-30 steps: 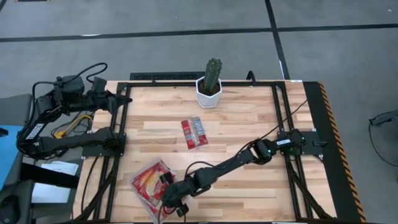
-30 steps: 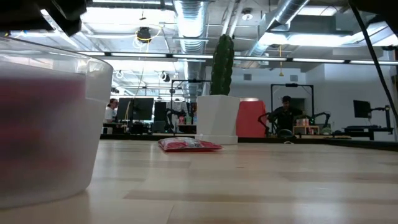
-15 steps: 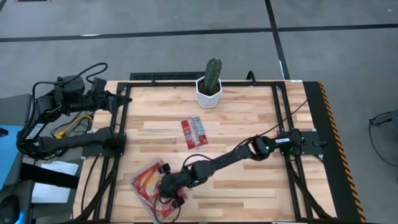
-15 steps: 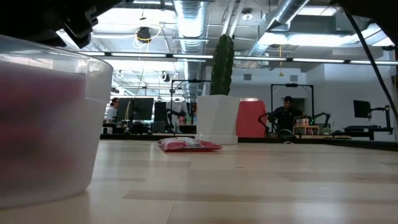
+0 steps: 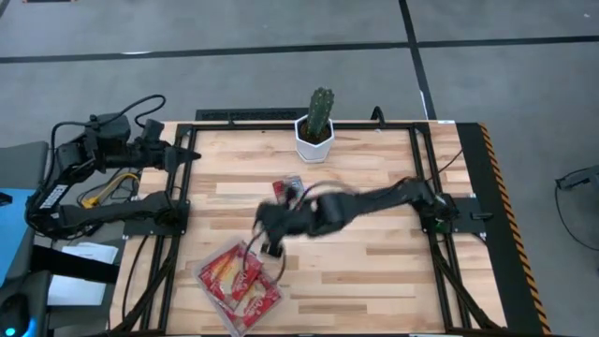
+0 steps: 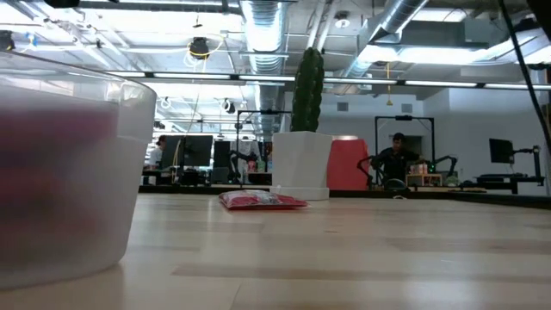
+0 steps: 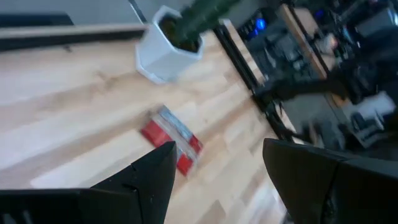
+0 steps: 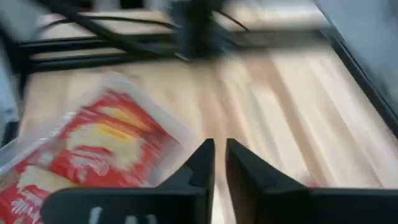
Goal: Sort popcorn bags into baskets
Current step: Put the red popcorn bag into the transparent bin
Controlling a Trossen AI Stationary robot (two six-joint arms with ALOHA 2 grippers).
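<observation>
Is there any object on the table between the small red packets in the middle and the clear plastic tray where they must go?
Nothing visible is. Between the small red popcorn packets with silver middles and the shallow clear plastic tray holding larger red-and-yellow bags, the wooden table is bare. Only the right gripper hangs over that stretch.

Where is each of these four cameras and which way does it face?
High: overhead, straight down; both arms, tray, cactus pot.
Low: table height, level across; tray wall, pot, no arm clearly.
Left wrist: on the parked left arm, past open left gripper toward slim packets.
Right wrist: over the table; right gripper, tray.
Shared: the pot, in high, low, left wrist.
</observation>
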